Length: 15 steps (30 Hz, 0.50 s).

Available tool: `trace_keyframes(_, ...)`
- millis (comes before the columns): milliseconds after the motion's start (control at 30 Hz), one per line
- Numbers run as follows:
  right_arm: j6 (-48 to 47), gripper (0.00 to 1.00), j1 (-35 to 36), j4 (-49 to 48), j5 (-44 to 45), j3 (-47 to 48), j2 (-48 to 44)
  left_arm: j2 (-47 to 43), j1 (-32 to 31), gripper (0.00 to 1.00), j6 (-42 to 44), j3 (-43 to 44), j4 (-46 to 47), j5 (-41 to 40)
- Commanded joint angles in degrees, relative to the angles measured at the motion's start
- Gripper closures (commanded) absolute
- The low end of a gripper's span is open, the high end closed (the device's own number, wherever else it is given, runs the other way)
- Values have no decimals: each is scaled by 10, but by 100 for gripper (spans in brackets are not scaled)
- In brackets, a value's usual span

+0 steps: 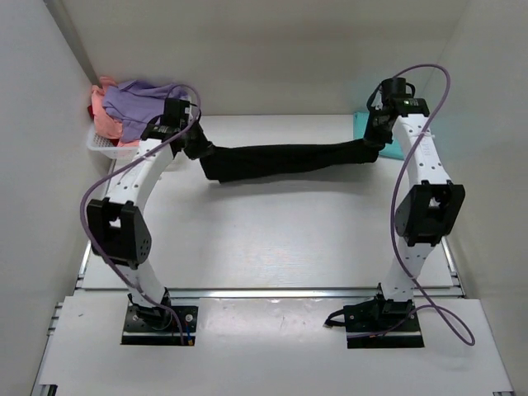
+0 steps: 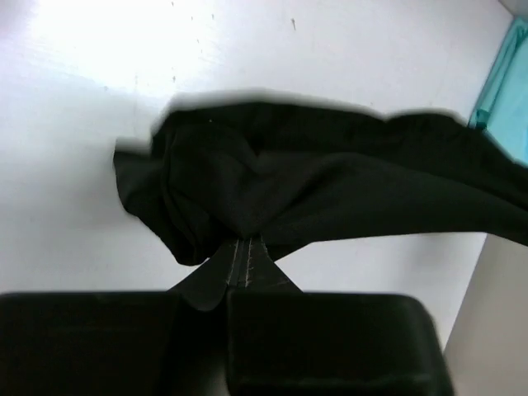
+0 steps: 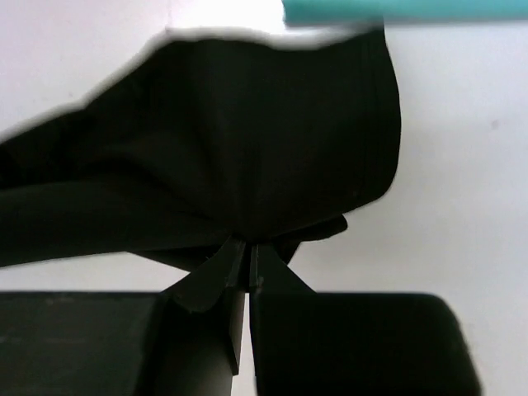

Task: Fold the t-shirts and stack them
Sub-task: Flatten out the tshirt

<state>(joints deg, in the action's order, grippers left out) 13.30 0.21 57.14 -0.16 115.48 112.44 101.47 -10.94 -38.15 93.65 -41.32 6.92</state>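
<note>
Progress early: black tee stretched between both arms over the table's far half, left jaws and right jaws each pinching one end. Teal tee lies flat at far right, probably done. Lavender tee and pink tee wait in the basket.

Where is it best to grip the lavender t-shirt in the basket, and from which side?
Pinch a raised fold of the lavender t-shirt from above: it lies crumpled on top, and the basket wall likely blocks the sides.
</note>
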Motion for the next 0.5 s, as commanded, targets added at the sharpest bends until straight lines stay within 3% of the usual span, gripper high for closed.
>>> trace_keyframes(0,1,100,-19,5,-8,-58,-126,-113,5,100,1,-59,-5,25)
trace_keyframes(100,2,100,-6,7,12,-111,-220,-214,14,100,-17,-149,9,33)
trace_keyframes(267,-8,100,45,5,66,-179,-339,-304,28,100,-28,-154,-44,11)
trace_keyframes(467,-8,100,25,-40,13,-214,-281,-240,15,100,-39,-161,3,13)
